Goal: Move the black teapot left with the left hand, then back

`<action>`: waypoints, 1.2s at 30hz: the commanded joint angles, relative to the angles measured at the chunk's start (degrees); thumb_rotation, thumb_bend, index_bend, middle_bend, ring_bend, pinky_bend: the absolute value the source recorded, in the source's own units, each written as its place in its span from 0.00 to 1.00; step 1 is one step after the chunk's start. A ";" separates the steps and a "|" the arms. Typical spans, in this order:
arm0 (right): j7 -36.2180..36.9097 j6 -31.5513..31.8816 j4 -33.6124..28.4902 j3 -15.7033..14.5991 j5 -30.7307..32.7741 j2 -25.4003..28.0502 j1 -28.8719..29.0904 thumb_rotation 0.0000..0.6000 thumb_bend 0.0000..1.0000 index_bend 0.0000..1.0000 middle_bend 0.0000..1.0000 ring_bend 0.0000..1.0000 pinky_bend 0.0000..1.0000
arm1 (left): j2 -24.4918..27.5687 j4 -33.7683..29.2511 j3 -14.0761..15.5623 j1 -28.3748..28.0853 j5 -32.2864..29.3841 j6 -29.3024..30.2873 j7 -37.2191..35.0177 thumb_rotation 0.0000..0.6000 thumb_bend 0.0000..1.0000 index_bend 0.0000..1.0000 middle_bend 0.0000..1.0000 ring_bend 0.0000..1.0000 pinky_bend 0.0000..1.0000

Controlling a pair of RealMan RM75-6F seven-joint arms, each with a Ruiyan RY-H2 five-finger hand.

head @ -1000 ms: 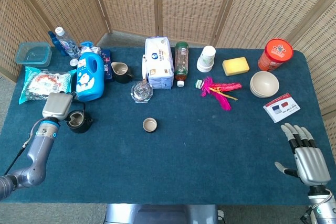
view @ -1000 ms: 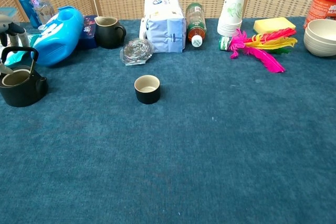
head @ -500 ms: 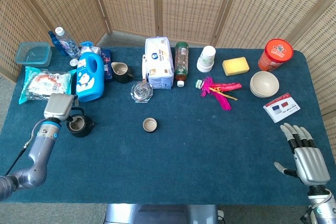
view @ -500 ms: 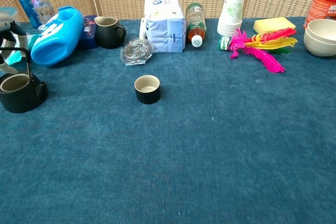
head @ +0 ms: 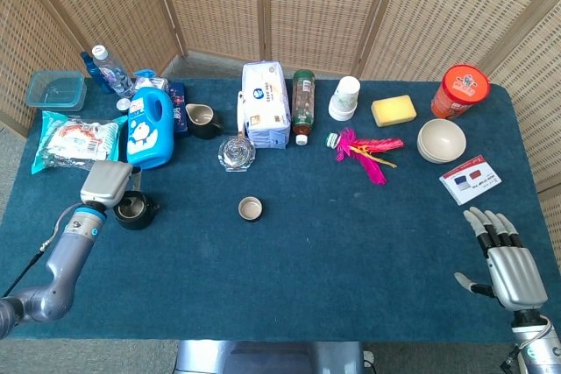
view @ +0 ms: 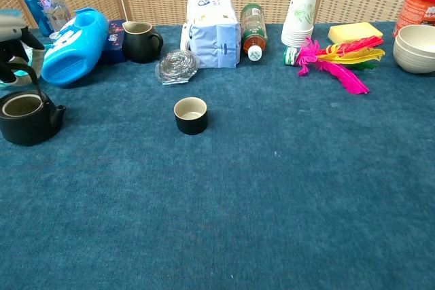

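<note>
The black teapot point(head: 137, 209) sits low at the left side of the blue table cloth, lidless, with its wire handle raised. In the chest view the teapot point(view: 27, 119) is at the left edge, spout to the right. My left hand point(head: 105, 184) is just above and behind it and grips the top of the handle; the chest view shows only part of that hand point(view: 13, 32). My right hand point(head: 507, 262) lies open, fingers apart, near the table's front right corner, holding nothing.
A blue detergent jug point(head: 151, 127) and a snack bag point(head: 75, 139) lie just behind the teapot. A small black cup point(head: 251, 208) stands to its right. A black mug point(head: 203, 120), tissue pack point(head: 265, 104), bottles, paper cups and feathers point(head: 368, 151) line the back.
The left hand and the teapot have shifted slightly to the right and toward the front edge. The right hand has barely moved.
</note>
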 commanded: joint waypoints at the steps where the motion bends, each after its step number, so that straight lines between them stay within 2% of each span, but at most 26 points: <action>1: 0.13 -0.04 -0.09 -0.02 0.01 0.08 0.02 1.00 0.00 0.00 0.00 0.00 0.00 | 1.31 -1.60 0.42 0.36 2.59 0.12 -1.98 1.00 0.76 0.66 0.86 0.83 1.00; 6: 0.31 -0.02 -0.19 -0.07 -0.03 0.23 0.00 1.00 0.00 0.00 0.00 0.00 0.00 | 2.37 -3.46 0.54 0.78 5.37 1.35 -3.69 1.00 0.76 0.67 0.87 0.84 1.00; 11: 0.65 0.02 -0.28 -0.09 0.06 0.41 -0.05 1.00 0.00 0.00 0.00 0.00 0.00 | 4.46 -7.82 -0.16 1.26 10.87 4.74 -6.09 1.00 0.76 0.68 0.87 0.84 1.00; 20: 0.99 -0.01 -0.19 -0.01 0.25 0.52 -0.03 1.00 0.00 0.00 0.00 0.00 0.00 | 5.50 -10.37 0.98 -0.18 19.93 7.08 -3.15 1.00 0.75 0.68 0.87 0.82 1.00; 25: 1.34 0.06 -0.17 0.06 0.35 0.65 -0.04 1.00 0.00 0.00 0.00 0.00 0.00 | 3.74 -11.18 0.14 -1.82 21.39 7.95 0.59 1.00 0.74 0.68 0.87 0.82 1.00; 36: 2.45 0.30 0.03 0.24 0.65 1.05 -0.19 1.00 0.00 0.00 0.00 0.00 0.00 | -2.48 -5.31 0.31 -3.50 22.18 9.29 6.62 1.00 0.66 0.67 0.86 0.79 1.00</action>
